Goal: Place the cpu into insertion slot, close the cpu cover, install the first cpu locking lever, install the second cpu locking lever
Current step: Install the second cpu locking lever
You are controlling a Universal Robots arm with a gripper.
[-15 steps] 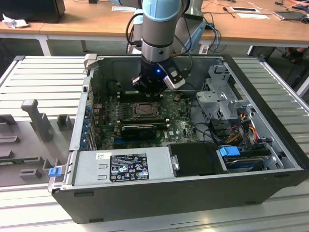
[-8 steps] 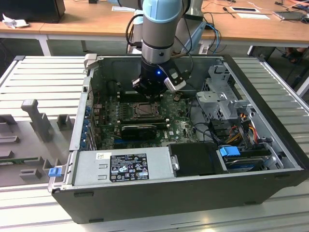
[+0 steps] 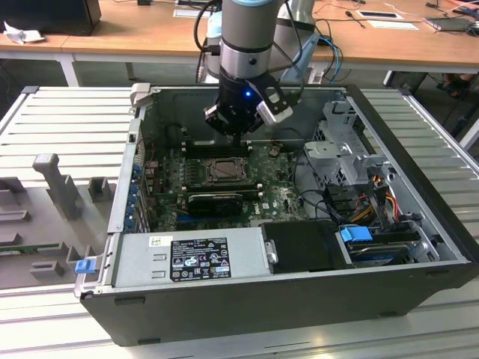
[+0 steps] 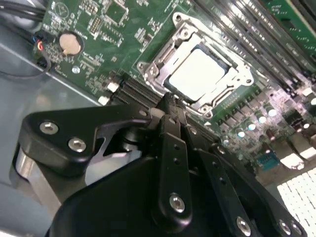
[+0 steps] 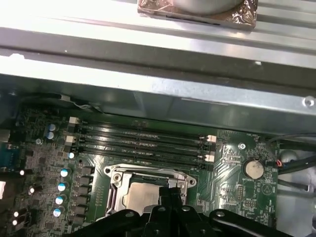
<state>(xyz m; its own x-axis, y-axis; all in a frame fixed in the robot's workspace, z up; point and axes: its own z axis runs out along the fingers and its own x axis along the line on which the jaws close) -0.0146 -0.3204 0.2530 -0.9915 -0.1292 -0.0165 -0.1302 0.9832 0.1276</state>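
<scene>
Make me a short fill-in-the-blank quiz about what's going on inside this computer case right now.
1. The cpu already lies in the insertion slot, and the cpu cover around it is ____.
2. The gripper hangs just above the slot's ____.
3. The round coin battery sits on the ____ motherboard.
4. In the first wrist view, the long memory slots run between the slot and the case's metal ____.

Missing words: closed; edge; green; wall
</scene>
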